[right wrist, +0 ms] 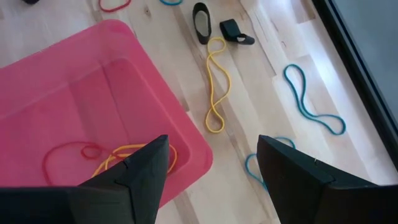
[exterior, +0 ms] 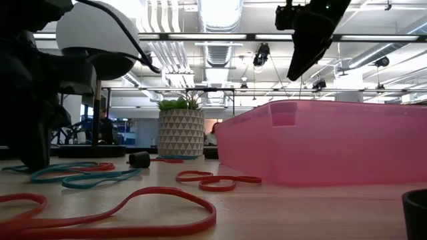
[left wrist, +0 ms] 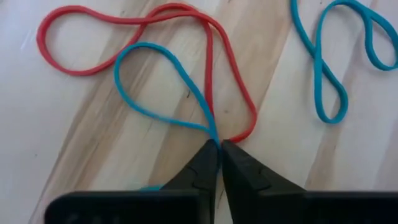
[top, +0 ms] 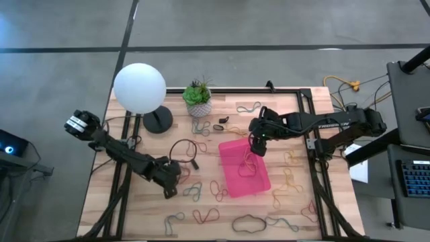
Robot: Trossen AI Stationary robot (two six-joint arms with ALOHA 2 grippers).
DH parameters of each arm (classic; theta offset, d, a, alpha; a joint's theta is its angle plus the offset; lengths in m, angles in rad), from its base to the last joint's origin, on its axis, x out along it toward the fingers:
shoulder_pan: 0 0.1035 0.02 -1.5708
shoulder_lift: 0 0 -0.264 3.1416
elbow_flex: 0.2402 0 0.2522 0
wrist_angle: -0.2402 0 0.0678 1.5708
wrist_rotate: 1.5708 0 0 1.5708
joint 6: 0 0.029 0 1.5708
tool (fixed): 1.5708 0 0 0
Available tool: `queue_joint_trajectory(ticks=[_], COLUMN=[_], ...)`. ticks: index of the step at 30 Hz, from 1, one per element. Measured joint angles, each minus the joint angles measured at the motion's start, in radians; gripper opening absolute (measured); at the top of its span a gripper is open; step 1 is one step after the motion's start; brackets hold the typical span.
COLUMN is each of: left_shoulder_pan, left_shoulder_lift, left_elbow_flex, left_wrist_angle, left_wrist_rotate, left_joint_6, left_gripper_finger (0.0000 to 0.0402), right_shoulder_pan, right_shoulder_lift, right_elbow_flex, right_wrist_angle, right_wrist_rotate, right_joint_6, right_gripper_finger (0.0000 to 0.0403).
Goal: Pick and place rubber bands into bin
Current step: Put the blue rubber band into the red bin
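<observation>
Rubber bands are spread all over the wooden table (top: 141, 205), and a few already lie in the pink bin (top: 259, 185) in the middle. A blue band (left wrist: 155, 81) is pinched by the left gripper (left wrist: 219, 149), down on the table left of the bin, likely so it can be lifted. The right gripper (right wrist: 211, 165) is held spread wide above the bin's far right corner, with nothing in it.

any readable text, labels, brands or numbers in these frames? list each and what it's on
None readable.
Right arm: pale marks along its forearm link in the high view, too small and blurred to read.
Bin, plant pot, lamp, rubber bands: no print visible.
Keyboard at the right edge: keys too small to read.
</observation>
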Motion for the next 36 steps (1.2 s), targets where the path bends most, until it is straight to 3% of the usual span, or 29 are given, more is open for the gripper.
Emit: queue_joint_trajectory(ticks=[4,9,14,19,23,30,36], left_shoulder_pan=[0.003,-0.001,0.002,0.02,0.064,0.205,0.352], left_shoulder_lift=[-0.035,-0.148,-0.275,-0.358,-0.357,-0.265,-0.119], left_elbow_flex=[0.042,0.104,0.157,0.22,0.307,0.512,0.638], left_wrist_angle=[-0.015,-0.172,-0.288,-0.268,-0.199,-0.015,0.05], left_wrist_rotate=[0.045,0.103,0.078,-0.017,-0.05,-0.093,-0.03], left_joint_6=[0.027,0.044,0.013,-0.017,0.036,0.354,0.597], left_gripper_finger=[0.0001,0.0,0.0,0.0,0.0,0.0,0.0], right_shoulder_pan=[0.0,0.0,0.0,0.0,0.0,0.003,0.003], right_shoulder_lift=[-0.001,-0.001,-0.001,-0.001,-0.001,-0.023,-0.122], right_elbow_flex=[0.004,0.019,0.02,0.02,0.02,0.019,0.019], right_wrist_angle=[0.0,0.008,0.041,0.06,0.066,0.083,0.078], right_wrist_rotate=[0.0,0.0,0.0,0.0,0.001,0.003,0.03], right_joint_6=[0.002,-0.011,-0.024,-0.028,-0.031,-0.018,0.035], right_gripper_finger=[0.0231,0.0231,0.0231,0.0231,0.0231,0.0231,0.0231])
